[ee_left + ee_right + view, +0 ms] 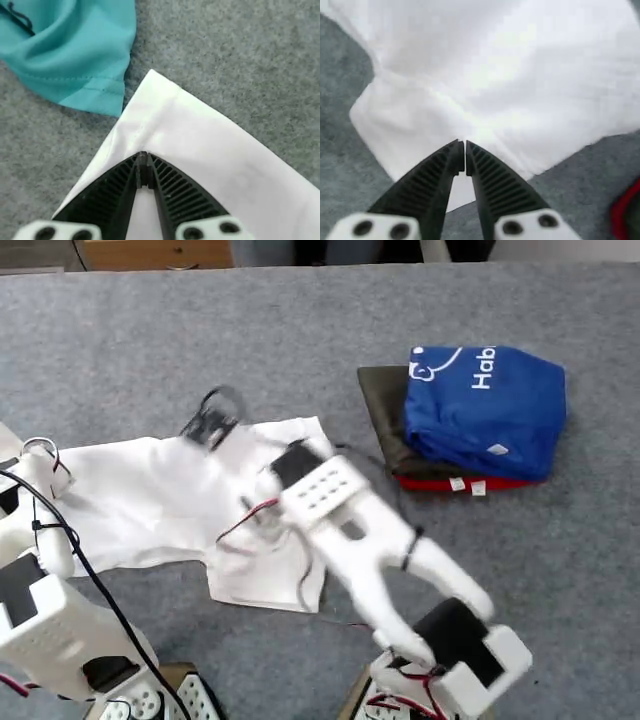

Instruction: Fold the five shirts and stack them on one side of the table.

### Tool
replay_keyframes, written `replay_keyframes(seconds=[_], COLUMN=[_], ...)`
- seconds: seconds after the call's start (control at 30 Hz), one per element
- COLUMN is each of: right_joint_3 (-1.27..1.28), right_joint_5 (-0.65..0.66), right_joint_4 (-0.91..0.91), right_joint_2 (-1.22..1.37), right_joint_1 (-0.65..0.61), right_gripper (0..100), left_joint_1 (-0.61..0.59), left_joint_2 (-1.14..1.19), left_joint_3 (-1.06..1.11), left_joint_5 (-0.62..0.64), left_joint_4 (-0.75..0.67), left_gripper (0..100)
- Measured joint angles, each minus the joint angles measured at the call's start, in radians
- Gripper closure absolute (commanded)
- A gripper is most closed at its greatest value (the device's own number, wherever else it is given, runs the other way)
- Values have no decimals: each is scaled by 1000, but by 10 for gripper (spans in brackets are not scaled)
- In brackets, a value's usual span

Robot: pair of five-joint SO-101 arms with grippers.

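- White shirt lay spread on the desk at near left, folded stack to the right.
- Left jaws pinched shut on its left edge.
- Right jaws closed over its right side; grip unclear.

We see a white shirt spread flat and rumpled, unfolded, at the table's left. Well apart on the right sits a stack: folded blue shirt on top, dark shirt beneath, red shirt lowest. A teal shirt lies bunched near the white one's corner.

bright even light, soft shadows, glare off white shirt.
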Motion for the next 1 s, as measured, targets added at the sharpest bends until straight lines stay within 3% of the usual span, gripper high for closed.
replay_keyframes(seconds=[0.17, 0.3, 0.5, 0.77, 1.0], right_joint_3=[0, 0, -52, -265, -460], right_joint_5=[-3, -3, -37, -110, -110], right_joint_4=[-207, -390, -456, -425, -86], right_joint_2=[6, 98, 304, 565, 563], right_joint_1=[140, 183, 206, 281, 273], right_gripper=[985, 985, 985, 985, 985], left_joint_1=[0, 0, 0, 0, 0], left_joint_2=[0, 0, 0, 0, 0], left_joint_3=[0, 0, 0, 0, 0], left_joint_5=[0, 0, -3, -23, -29], left_joint_4=[0, 0, 0, -87, -98], left_gripper=[971, 971, 971, 972, 972])
